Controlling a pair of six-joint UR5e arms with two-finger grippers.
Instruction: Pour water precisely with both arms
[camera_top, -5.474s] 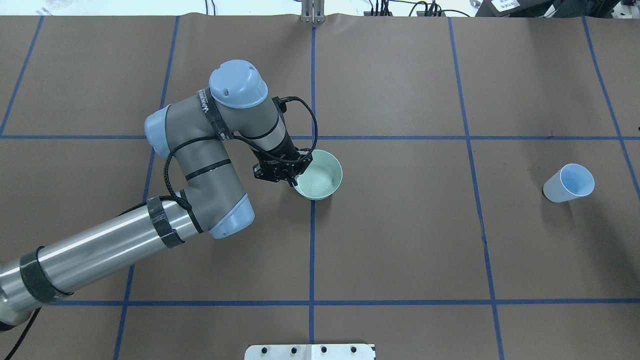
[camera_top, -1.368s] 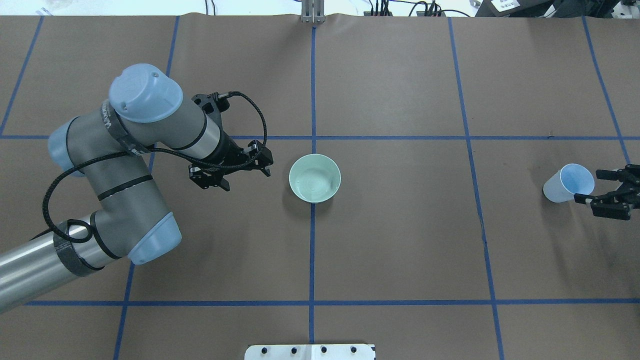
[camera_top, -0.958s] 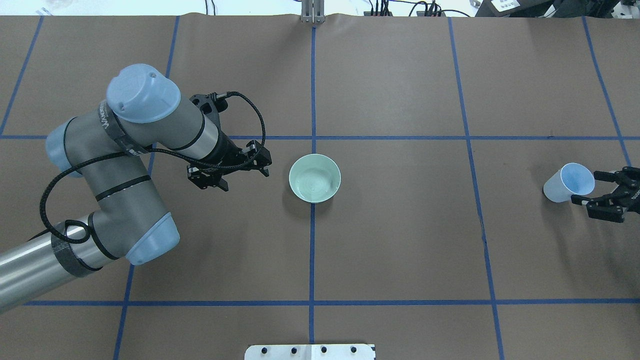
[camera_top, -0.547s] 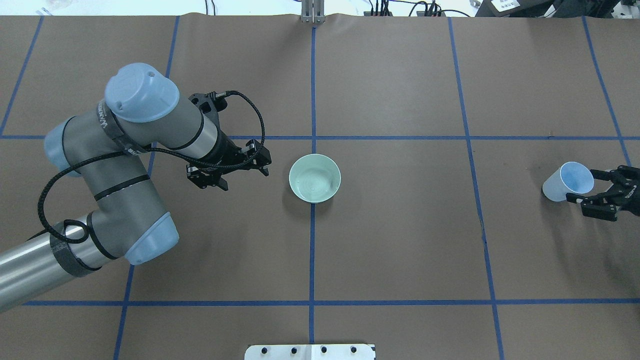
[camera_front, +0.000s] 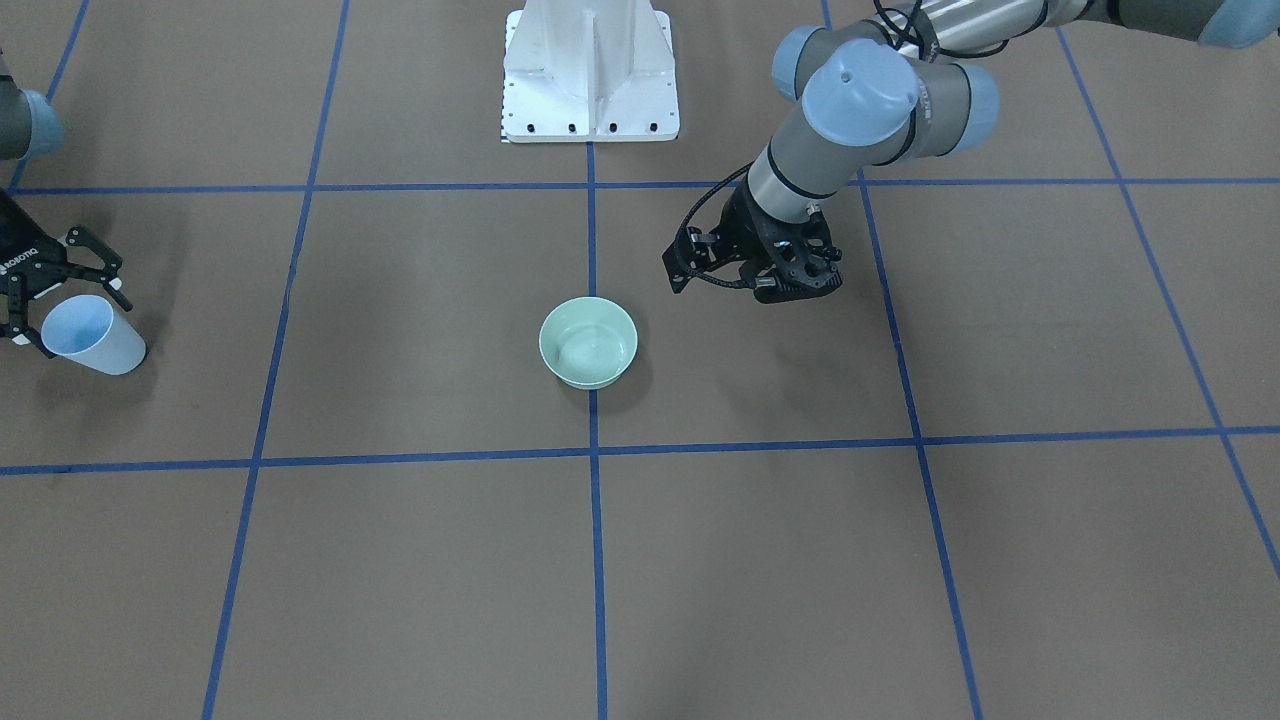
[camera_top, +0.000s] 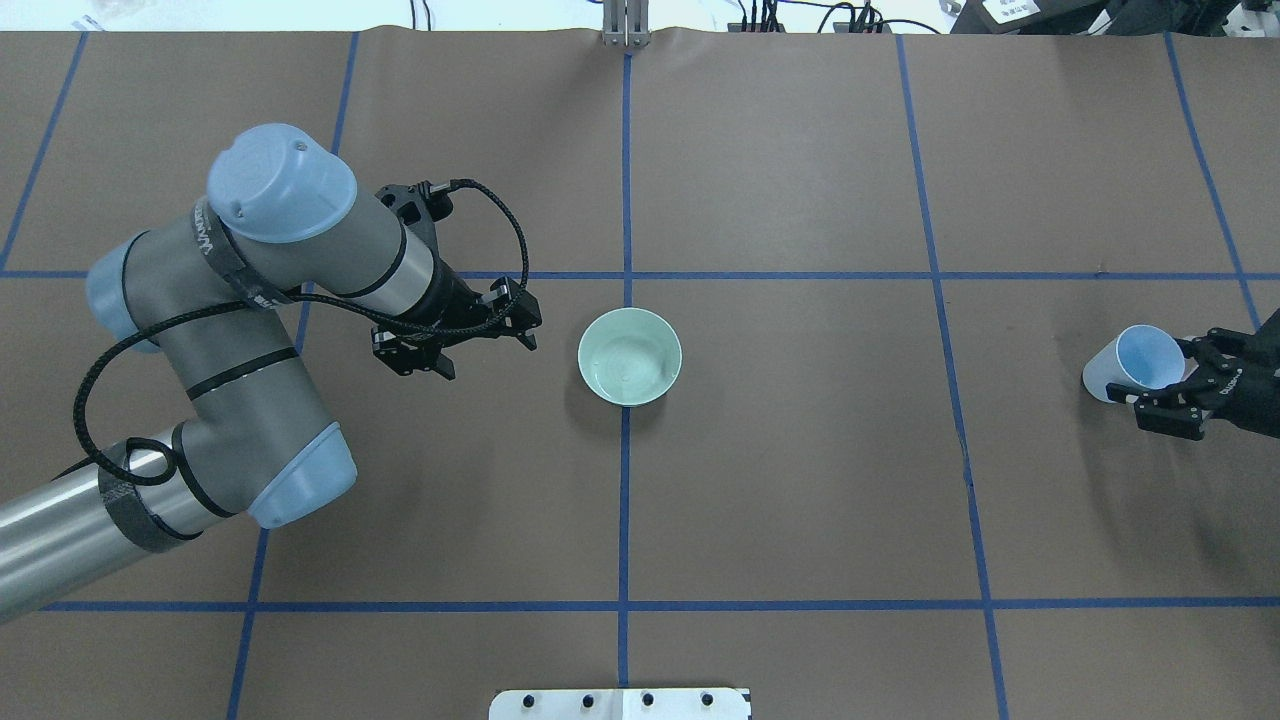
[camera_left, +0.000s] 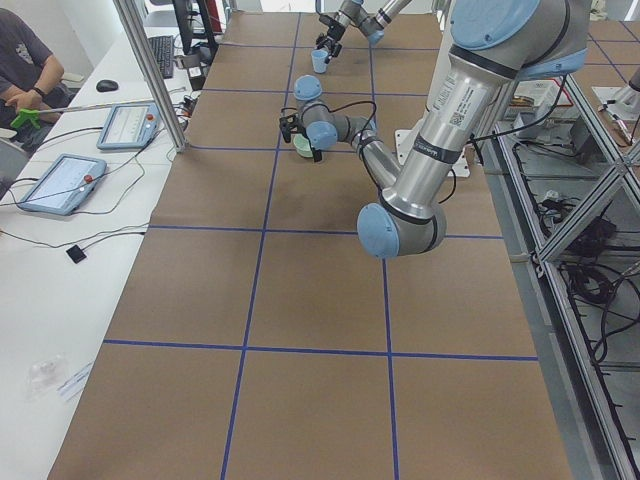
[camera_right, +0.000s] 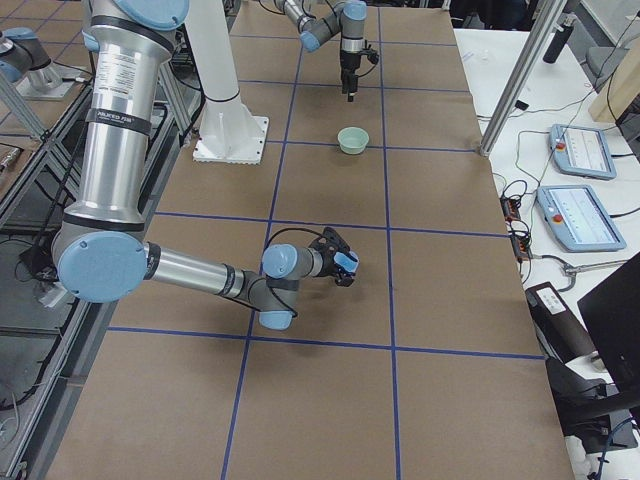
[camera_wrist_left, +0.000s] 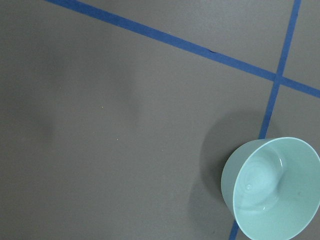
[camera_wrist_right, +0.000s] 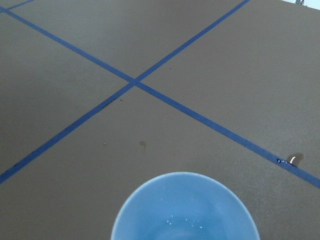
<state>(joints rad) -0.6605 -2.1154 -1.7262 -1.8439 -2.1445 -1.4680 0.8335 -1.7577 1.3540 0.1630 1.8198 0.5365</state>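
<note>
Fingers of the right gripper (camera_top: 1165, 375) now straddle the pale blue cup (camera_top: 1103, 378) far out on the robot's right. They are spread and not yet pinching it; a moment ago they hung just short of it. The left gripper (camera_top: 487, 355), also spread and empty, has backed off the mint bowl (camera_wrist_left: 231, 181) at centre. Whitish glints of water (camera_wrist_right: 185, 220) show inside the cup, so gripping and lifting it to pour seems next. Count: one left arm (camera_top: 250, 380), one right arm (camera_right: 190, 272), one cup, one bowl.

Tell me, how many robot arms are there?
2. The left arm hangs beside the bowl, left gripper open and empty. The right arm is at the table's other end, right gripper open around the cup. None seems hidden.
</note>
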